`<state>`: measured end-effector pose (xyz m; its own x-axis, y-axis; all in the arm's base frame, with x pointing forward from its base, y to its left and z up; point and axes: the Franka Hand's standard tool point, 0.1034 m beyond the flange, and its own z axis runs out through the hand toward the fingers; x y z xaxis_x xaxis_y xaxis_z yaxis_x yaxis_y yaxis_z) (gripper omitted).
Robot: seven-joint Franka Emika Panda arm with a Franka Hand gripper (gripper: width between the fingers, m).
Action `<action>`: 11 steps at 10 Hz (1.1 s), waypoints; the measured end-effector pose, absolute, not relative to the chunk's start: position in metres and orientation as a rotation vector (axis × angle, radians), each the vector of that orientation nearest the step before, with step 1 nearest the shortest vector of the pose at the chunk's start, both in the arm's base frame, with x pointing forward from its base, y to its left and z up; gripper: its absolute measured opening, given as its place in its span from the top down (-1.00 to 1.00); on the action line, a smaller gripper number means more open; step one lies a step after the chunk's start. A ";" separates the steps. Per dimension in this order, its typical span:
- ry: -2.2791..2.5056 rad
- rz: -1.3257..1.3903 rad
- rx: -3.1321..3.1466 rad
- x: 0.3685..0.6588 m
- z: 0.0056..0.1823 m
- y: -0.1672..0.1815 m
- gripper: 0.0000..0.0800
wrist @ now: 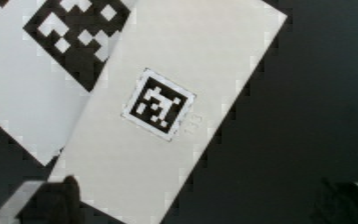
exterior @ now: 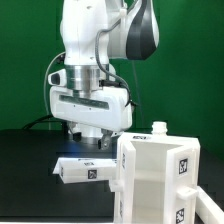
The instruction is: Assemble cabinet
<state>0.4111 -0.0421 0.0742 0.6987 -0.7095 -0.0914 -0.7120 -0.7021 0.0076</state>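
Hand (exterior: pixel 92 142) wide open, nothing between its fingers (wrist: pixel 46 200), hanging low over the black table (exterior: pixel 25 170). Straight beneath it lies a thick white box-shaped part of the cabinet, tag facing up. The part runs at a slant to the line between the fingers rather than square to it. Off to one side of the hand, toward the exterior view's right, stands the cabinet's box (exterior: pixel 160 175). It is near the part, though I cannot tell whether the two touch. A second white sheet (wrist: pixel 69 35) with a bigger tag lies just beside the part under the hand (a panel or the marker board, the wrist view does not settle it).

A grasp on the part looks like the step in hand, and that is where it could go wrong. The part is thick with tall sides to grip, but fingers coming down may land on its face and press rather than catch its edges. With the part askew, one finger would likely meet an edge first and swivel or push it across the smooth table, perhaps against the box. A finger could also snag the neighbouring sheet.
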 end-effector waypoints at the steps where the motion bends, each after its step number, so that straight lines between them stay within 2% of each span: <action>1: 1.230 0.137 -2.856 0.411 0.074 -0.042 -0.62; 4: 1.701 0.151 -2.600 0.404 0.056 -0.051 -0.62; 7: 1.777 0.184 -2.574 0.397 0.040 -0.054 -0.62; 11: 1.764 0.194 -2.600 0.404 0.032 -0.046 -0.62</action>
